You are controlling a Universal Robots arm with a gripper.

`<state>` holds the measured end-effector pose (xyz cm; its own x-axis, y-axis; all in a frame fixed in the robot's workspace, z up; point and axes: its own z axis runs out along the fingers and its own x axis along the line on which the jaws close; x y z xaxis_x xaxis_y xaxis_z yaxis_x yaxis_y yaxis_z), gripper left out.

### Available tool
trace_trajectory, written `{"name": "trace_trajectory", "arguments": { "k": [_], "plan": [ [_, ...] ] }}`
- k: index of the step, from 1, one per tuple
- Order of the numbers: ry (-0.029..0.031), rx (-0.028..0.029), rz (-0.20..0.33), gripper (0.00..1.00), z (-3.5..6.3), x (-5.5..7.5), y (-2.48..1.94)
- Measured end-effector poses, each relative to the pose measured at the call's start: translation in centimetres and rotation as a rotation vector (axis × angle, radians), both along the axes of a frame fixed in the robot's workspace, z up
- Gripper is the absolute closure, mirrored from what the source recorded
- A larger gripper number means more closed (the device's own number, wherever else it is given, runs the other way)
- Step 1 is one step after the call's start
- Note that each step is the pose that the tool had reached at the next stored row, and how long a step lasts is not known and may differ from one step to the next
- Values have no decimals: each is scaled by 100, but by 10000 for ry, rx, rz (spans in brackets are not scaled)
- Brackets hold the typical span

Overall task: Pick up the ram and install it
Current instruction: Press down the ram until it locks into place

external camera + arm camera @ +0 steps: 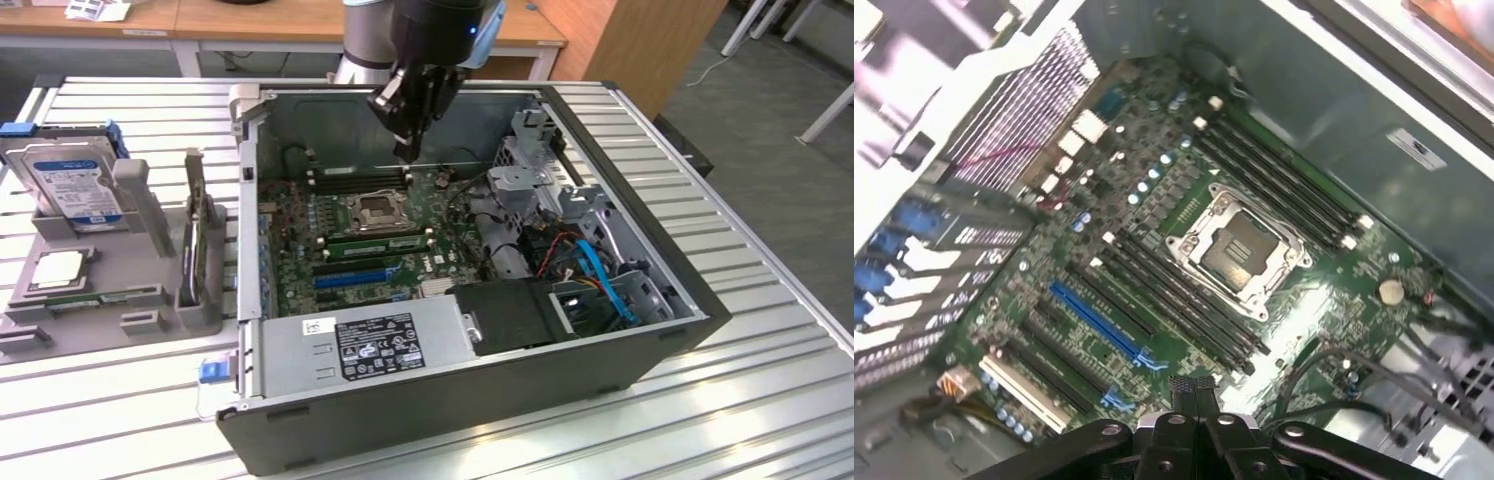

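Slatted metal table (761,400), open PC case (441,420): my gripper (404,151) clenched, apparently empty, over the motherboard (291,215) slots; ram seated or not, can't tell.

An open computer case (400,420) lies on its side on a slatted bench (747,400), its top face uncovered, so the motherboard (360,230) is reachable from above. The CPU socket (1239,250) and the black memory slots (1179,300) beside it lie unobstructed. A drive cage (534,180) and tangled cables (587,270) crowd the exterior view's right. The power supply (367,345) blocks the near end. The case walls hem in every side.
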<state>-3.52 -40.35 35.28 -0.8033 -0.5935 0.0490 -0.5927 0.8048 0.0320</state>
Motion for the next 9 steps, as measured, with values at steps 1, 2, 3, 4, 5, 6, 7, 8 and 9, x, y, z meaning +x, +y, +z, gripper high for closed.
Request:
{"name": "trace_trajectory", "arguments": {
  "k": [1, 2, 3, 4, 5, 6, 7, 8, 9],
  "plan": [
    [0, 1, -178, 89, 0, 0, 0],
    [0, 0, -357, 89, 0, 0, 0],
    [0, 0, -535, 89, 0, 0, 0],
    [0, 0, -716, 89, 0, 0, 0],
    [0, 0, -904, 89, 0, 0, 0],
    [0, 0, -1082, 89, 0, 0, 0],
    [0, 0, -1262, 89, 0, 0, 0],
    [0, 0, -1439, 89, 0, 0, 0],
    [0, -1, -1619, 89, 0, 0, 0]
  ]
}}
